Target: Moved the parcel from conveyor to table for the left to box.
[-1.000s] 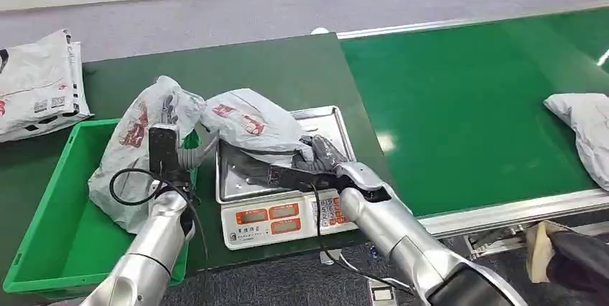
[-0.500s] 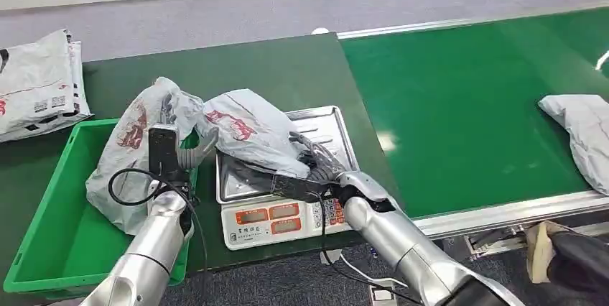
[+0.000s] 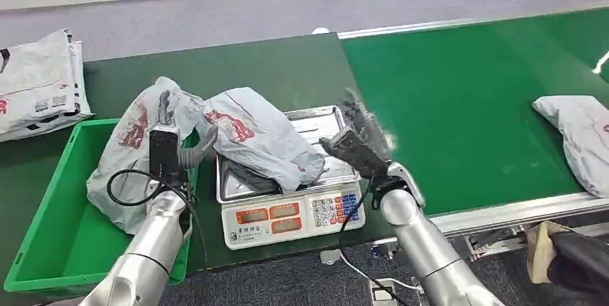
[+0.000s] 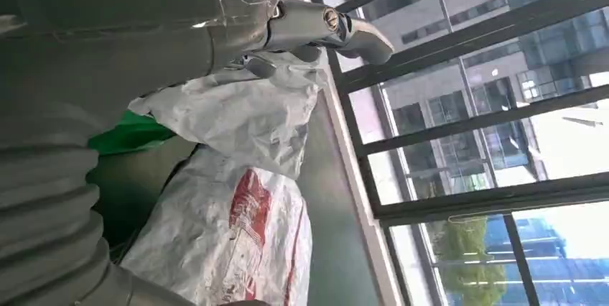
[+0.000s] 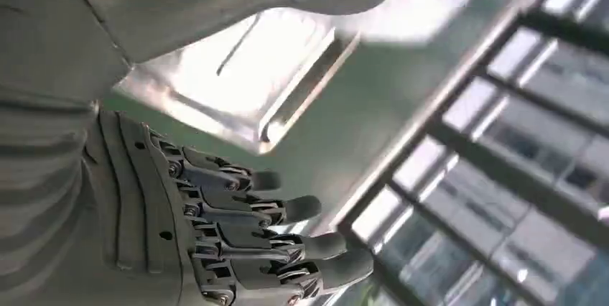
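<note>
On the far left of the counter [image 3: 273, 69] we see grey mailers [image 3: 36, 83] with print too small to read. Next, our left hand [image 3: 183, 144] rests against the grey parcel [image 3: 237, 133], a crumpled plastic bag with red markings we cannot make out, draped from the green bin [image 3: 50, 212] across the scale [image 3: 287, 212]. Our right hand [image 3: 355, 144] hovers beside the scale, fingers spread, holding nothing. Another grey bag [image 3: 578, 133] lies on the conveyor [image 3: 467, 105].
</note>
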{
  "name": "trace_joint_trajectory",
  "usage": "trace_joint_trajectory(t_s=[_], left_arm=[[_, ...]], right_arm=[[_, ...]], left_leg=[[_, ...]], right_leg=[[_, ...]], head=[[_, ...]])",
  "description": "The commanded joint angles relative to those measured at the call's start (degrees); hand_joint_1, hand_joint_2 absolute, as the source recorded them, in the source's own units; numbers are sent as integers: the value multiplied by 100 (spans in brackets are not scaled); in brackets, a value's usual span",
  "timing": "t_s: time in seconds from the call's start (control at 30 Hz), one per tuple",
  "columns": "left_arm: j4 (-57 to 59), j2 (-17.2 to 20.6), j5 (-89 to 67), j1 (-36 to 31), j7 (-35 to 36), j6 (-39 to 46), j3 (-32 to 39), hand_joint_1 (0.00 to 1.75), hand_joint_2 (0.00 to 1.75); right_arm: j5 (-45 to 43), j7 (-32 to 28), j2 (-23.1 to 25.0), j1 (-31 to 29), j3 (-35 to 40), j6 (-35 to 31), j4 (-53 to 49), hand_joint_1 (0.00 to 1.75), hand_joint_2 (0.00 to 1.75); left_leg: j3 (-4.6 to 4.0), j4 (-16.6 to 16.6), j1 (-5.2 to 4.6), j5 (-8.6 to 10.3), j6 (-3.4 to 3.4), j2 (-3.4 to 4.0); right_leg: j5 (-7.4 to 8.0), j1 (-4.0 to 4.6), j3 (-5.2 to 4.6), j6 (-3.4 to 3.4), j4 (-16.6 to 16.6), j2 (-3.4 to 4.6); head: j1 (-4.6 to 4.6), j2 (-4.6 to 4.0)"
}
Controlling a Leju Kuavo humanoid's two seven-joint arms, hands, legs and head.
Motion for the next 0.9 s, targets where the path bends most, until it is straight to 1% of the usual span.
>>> trace_joint_trajectory(t_s=[0.03, 0.07, 0.1, 0.13, 0.17, 0.2, 0.3, 0.37, 0.43, 0.47, 0.5, 0.53, 0.6, 0.67, 0.7, 0.73, 0.8, 0.83, 0.87, 0.9], left_arm=[[258, -132, -274, -301, 35, 59, -272, 0, 175], [287, -142, -399, -314, 12, 92, -402, 0, 175], [402, -135, -658, -356, 37, -16, -714, 0, 175], [497, -108, -927, -383, 37, -226, -1035, 0, 175], [636, -113, -1103, -412, 116, -471, -1267, 0, 175], [706, -136, -1210, -416, 170, -504, -1386, 0, 175], [760, -160, -1210, -411, 139, -460, -1394, 0, 175], [1034, -139, -1993, -500, 323, -366, -2062, 0, 175], [1281, -286, -2438, -509, 558, -431, -2445, 0, 175], [1331, -324, -2600, -490, 603, -368, -2585, 0, 175], [1491, -364, -2907, -535, 784, -412, -2853, 0, 175], [1564, -384, -3199, -554, 911, -334, -3094, 0, 175], [1761, -422, -3644, -625, 1210, -461, -3461, 0, 175], [2004, -441, -4080, -760, 1661, -1008, -3840, 0, 175], [2100, -439, -4233, -838, 1909, -1463, -3971, 0, 175], [2164, -436, -4328, -886, 2064, -1684, -4049, 0, 175], [2160, -414, -4324, -903, 2060, -1692, -4041, 0, 175], [2276, -416, -4541, -984, 2241, -2075, -4261, 0, 175], [2247, -386, -4584, -995, 2456, -2437, -4252, 112, 175], [2257, -371, -4580, -1002, 2485, -2550, -4237, 175, 175]], right_arm=[[-772, -166, 263, -9, -1232, -730, 48, 0, 175], [-852, -203, 249, -83, -1301, -842, 200, 0, 175], [-970, -225, 265, -296, -1399, -1156, 617, 0, 175], [-1053, -220, 269, -497, -1449, -1301, 1001, 0, 175], [-1046, -155, 269, -740, -1448, -1354, 1429, 0, 175], [-1078, -249, 282, -949, -1463, -1423, 1800, 0, 175], [-1121, -370, 312, -1071, -1473, -1448, 2030, 0, 175], [-1037, -88, 352, -1450, -1449, -1565, 2727, 0, 175], [-1147, -121, 470, -1975, -1552, -1612, 3651, 0, 175], [-1133, -119, 490, -2076, -1545, -1626, 3817, 0, 175], [-1159, -66, 532, -2224, -1594, -1669, 4105, 0, 175], [-1127, -32, 549, -2315, -1591, -1718, 4299, 0, 175], [-1152, 26, 584, -2373, -1643, -1673, 4498, 0, 175], [-1187, 10, 625, -2333, -1716, -1659, 4527, 0, 175], [-1190, -3, 645, -2303, -1752, -1616, 4494, 0, 175], [-1179, 0, 650, -2288, -1759, -1615, 4477, 0, 175], [-1176, -2, 655, -2281, -1759, -1621, 4475, 0, 175], [-1147, -1, 659, -2271, -1752, -1624, 4449, 0, 175], [-1108, -14, 687, -2239, -1772, -1585, 4378, 0, 175], [-1090, -10, 698, -2232, -1772, -1598, 4364, 0, 175]], left_leg=[[8, 1, 7, -8, 0, -5], [1, 1, 2, -3, 0, -9], [7, 0, 6, -4, 1, -19], [2, 2, 5, -1, 1, -18], [9, -1, 5, -2, 1, -18], [2, 3, 4, -2, 2, -10], [2, 1, -2, -2, 3, 2], [6, -2, 1, -2, 2, 7], [4, 1, -1, -2, 1, 9], [10, -1, 3, -3, 0, 15], [6, 2, -3, -3, 1, 9], [3, 3, -3, -2, 2, 2], [1, 5, -2, 1, 6, -3], [14, -5, 3, -1, 7, 2], [11, 3, 4, -5, 7, 4], [4, 1, 0, 0, 6, -2], [4, 0, 0, 1, 5, -1], [-2, 3, -1, 1, 6, 1], [7, 0, 0, -1, 5, 3], [0, 4, 2, 2, 7, -6]], right_leg=[[-6, 7, 12, -4, -5, 1], [-5, 1, 5, -2, -1, -8], [-7, 6, 15, -3, -6, -13], [-4, 4, 11, -1, -5, -13], [-3, 4, 18, -3, -9, -10], [0, 3, 10, 0, -5, -6], [2, -6, 6, 1, -3, 4], [8, -4, 10, 3, -8, 11], [8, -7, 6, 4, -4, 12], [10, -3, 10, 2, -8, 20], [7, -8, 5, 6, -1, 11], [6, -7, 5, 7, -1, 4], [6, -6, 6, 8, -2, 0], [7, -1, 21, 5, -14, 9], [4, 0, 17, 6, -8, 9], [4, -4, 10, 7, -5, 3], [6, -4, 9, 5, -5, 4], [5, -6, 3, 7, -2, 2], [5, -4, 11, 4, -4, 8], [7, -2, 11, 7, -4, -3]], head=[[-2, 0], [0, 0], [0, 0], [-2, 0], [-2, 0], [0, 0], [0, 0], [0, 0], [0, 0], [0, 0], [0, 0], [0, 0], [0, 0], [-2, 0], [0, 0], [-2, 0], [0, 0], [0, 0], [0, 0], [-2, 0]])
